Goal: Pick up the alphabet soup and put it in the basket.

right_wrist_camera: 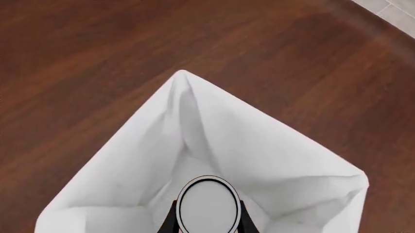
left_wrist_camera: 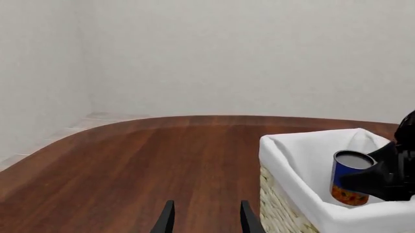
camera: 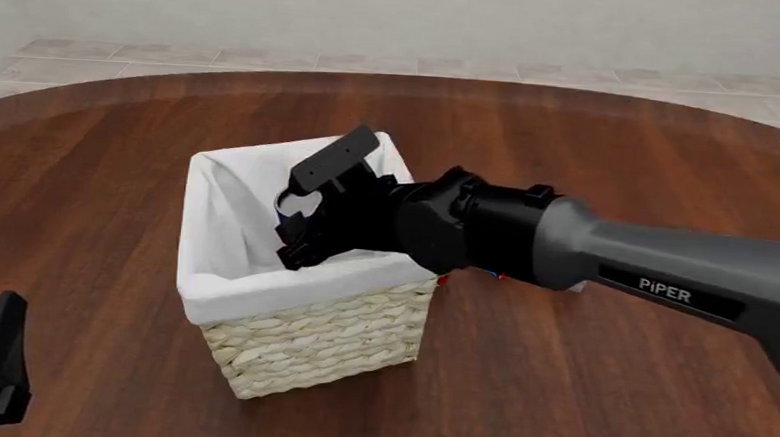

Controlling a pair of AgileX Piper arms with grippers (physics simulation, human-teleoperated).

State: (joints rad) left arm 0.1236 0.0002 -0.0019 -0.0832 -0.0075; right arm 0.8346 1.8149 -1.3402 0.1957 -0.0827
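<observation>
My right arm is reaching in across the table (camera: 594,409) from the right, angled down over the basket (camera: 316,350), and my right pincer (camera: 312,232) is gripping the alphabet soup (left_wrist_camera: 349,177) by its sides. The can is hanging upright between the fingers (left_wrist_camera: 371,180), inside the basket's opening and down among the white lining, its pale top facing my right wrist camera. From the front my wrist is hiding nearly all of it. I can't tell if it's touching the bottom. The lining's walls are rising close around the pincer on all sides. Just behind my right forearm a bit of something red and blue is peeking out. My left pincer (left_wrist_camera: 206,218) is sitting low, well off to the left of the basket, fingers apart with nothing between them.
</observation>
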